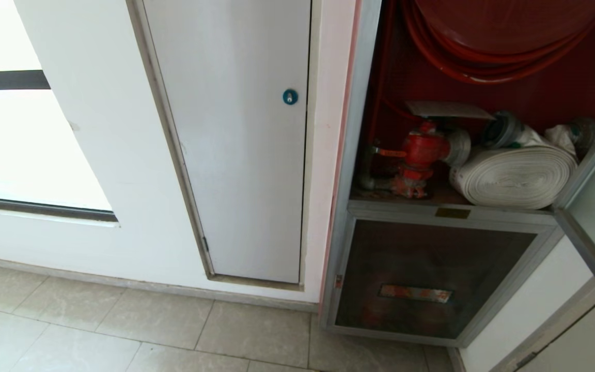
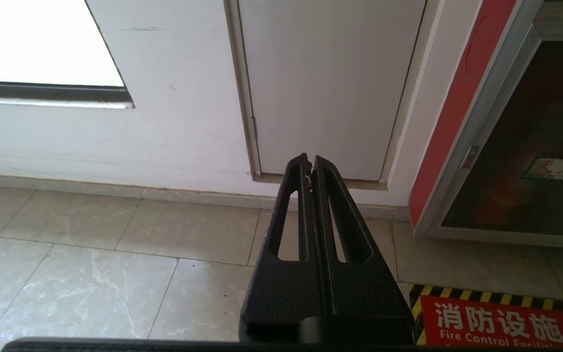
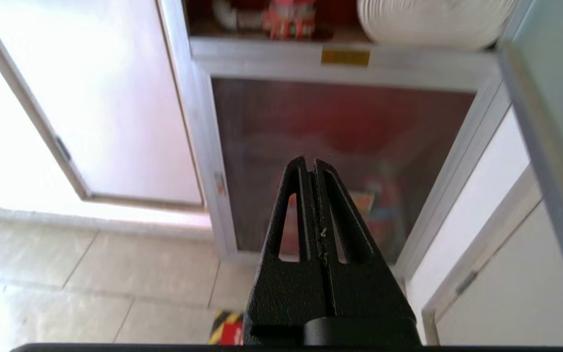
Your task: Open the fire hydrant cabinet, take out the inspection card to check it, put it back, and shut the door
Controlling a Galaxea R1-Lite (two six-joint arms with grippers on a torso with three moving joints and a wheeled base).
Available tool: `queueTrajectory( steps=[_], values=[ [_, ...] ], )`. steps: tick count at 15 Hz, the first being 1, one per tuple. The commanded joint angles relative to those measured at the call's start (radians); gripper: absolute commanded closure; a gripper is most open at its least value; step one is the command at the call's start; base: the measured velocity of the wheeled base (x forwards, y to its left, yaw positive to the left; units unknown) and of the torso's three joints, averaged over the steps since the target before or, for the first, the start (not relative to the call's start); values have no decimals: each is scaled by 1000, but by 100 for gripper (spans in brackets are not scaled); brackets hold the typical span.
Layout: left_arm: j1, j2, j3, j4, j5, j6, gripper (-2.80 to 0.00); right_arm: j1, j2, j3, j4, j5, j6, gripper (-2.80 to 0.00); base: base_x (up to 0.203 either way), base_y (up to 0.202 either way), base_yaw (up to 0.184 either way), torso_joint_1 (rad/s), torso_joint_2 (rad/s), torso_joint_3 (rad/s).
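Note:
The fire hydrant cabinet [image 1: 353, 155] stands open, red inside, with a red hose reel [image 1: 499, 46], a red valve [image 1: 424, 150] and a white rolled hose [image 1: 514, 175]. The inspection card [image 1: 447, 109] lies flat on top of the valve. The door [image 1: 594, 206] is swung out to the right, and its frame [image 3: 535, 112] also shows in the right wrist view. Neither arm is in the head view. My right gripper [image 3: 310, 160] is shut and empty, low in front of the cabinet's lower glass panel. Also shut and empty, my left gripper [image 2: 309, 159] hangs over the floor tiles.
Below the open compartment is a smaller dark glass panel [image 1: 426, 279] with a red label. A plain white panel [image 1: 246, 155] with a blue round lock [image 1: 290, 96] is left of the cabinet. A red floor marking [image 2: 496, 322] lies before the cabinet. A window [image 1: 18, 144] is far left.

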Motion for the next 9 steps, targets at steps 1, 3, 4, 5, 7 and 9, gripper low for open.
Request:
queueTrajectory(
  steps=[1, 3, 4, 5, 7, 9],
  values=[
    [0, 1, 0, 0, 0, 1, 0, 2, 0, 0, 30, 2, 0, 0, 0, 0, 0, 0, 0, 0],
    [0, 1, 0, 0, 0, 0, 0, 2, 0, -1, 30, 5, 0, 0, 0, 0, 0, 0, 0, 0],
    [0, 1, 0, 0, 0, 0, 0, 1, 0, -1, 30, 10, 7, 0, 0, 0, 0, 0, 0, 0],
    [0, 1, 0, 0, 0, 1, 0, 0, 0, -1, 30, 12, 7, 0, 0, 0, 0, 0, 0, 0],
    [0, 1, 0, 0, 0, 0, 0, 2, 0, -1, 28, 12, 11, 0, 0, 0, 0, 0, 0, 0],
    [0, 1, 0, 0, 0, 1, 0, 0, 0, -1, 28, 12, 25, 0, 0, 0, 0, 0, 0, 0]
  ],
)
